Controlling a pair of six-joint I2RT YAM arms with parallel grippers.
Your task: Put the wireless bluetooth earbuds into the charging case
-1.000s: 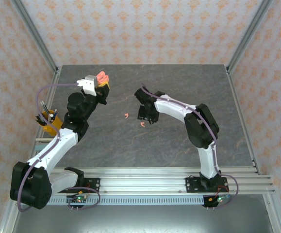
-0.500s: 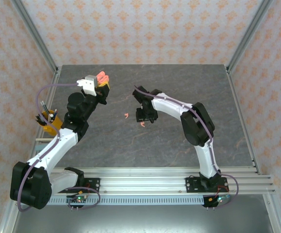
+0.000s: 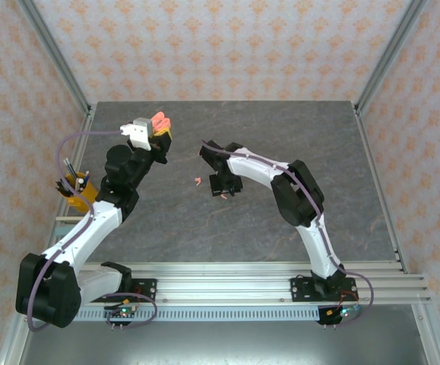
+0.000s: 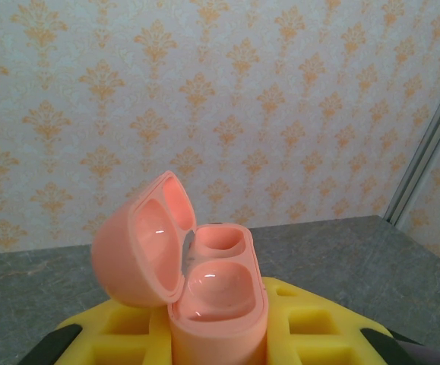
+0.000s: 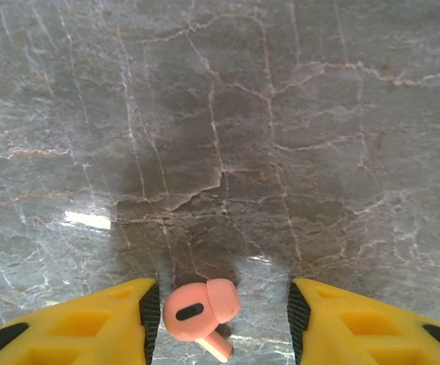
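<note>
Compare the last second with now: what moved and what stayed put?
The right gripper shifted left in the top view over the grey stone table, bringing its open jaws to either side of a small salmon pink plastic earbud, not yet gripped. The left gripper stayed raised, shut on the open salmon pink plastic charging case; the second pink earbud did not move.

There are two pink earbuds (image 3: 197,181) and one open pink charging case (image 4: 204,289).
</note>
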